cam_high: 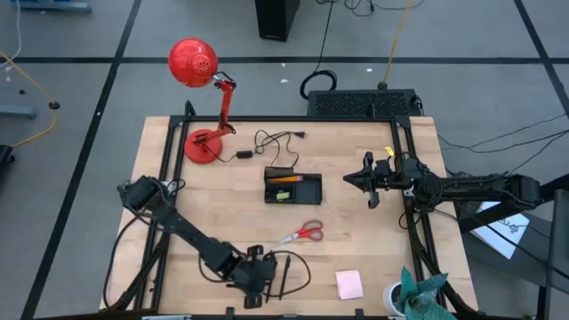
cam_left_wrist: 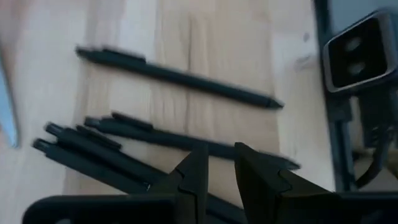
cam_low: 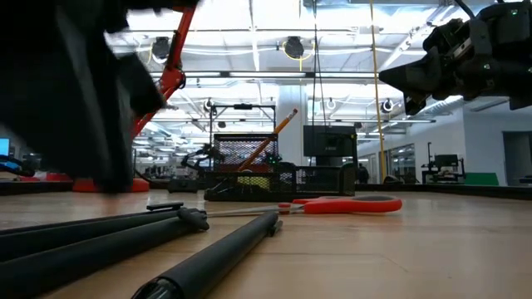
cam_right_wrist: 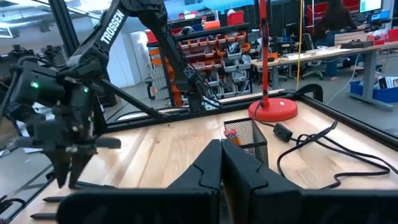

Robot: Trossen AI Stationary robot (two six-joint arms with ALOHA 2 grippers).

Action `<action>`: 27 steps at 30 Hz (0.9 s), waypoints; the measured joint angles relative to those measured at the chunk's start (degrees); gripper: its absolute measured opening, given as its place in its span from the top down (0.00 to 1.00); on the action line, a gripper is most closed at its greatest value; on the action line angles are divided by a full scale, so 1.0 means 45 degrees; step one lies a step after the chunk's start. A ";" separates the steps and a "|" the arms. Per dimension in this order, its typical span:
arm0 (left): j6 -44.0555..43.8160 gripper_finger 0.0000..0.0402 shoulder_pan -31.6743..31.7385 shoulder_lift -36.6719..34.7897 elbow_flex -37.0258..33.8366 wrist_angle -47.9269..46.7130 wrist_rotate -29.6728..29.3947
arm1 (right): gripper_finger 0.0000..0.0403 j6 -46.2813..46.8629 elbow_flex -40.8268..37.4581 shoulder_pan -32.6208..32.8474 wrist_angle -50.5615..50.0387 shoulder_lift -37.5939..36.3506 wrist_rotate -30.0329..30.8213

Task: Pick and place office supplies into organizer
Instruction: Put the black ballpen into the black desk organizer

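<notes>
the wooden table (cam_high: 231,213) fills the middle of the high view, framed by black rails. the left arm (cam_high: 182,233) runs from the left edge of the table down to the lower centre of the frame, and the white word "trossen" reads along it in the right wrist view. the right arm (cam_high: 471,188) reaches in from the right edge at mid height.

a red desk lamp (cam_high: 203,98) stands at the upper left of the table, its black cable (cam_high: 276,142) trailing toward the centre. the black mesh organizer (cam_high: 292,187) sits just below the frame's centre, holding an orange pencil (cam_high: 286,179) and a yellow-green block (cam_high: 283,195).

the left gripper (cam_high: 263,283) hangs low over the black pens (cam_high: 286,276) at the bottom centre; in the left wrist view its fingers (cam_left_wrist: 193,177) stand slightly parted above the pens (cam_left_wrist: 180,78), grasping nothing. the right gripper (cam_high: 370,182) hovers right of the organizer, its fingers pressed together and empty.

red-handled scissors (cam_high: 302,235) lie below the organizer, and a pink sticky-note pad (cam_high: 348,284) lies at the lower right.
</notes>
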 joint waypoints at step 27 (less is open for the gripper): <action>-0.1007 0.80 0.0303 0.0266 0.0063 -0.3534 0.2647 | 0.99 -0.0005 -0.0004 0.0000 -0.0364 0.0000 0.0019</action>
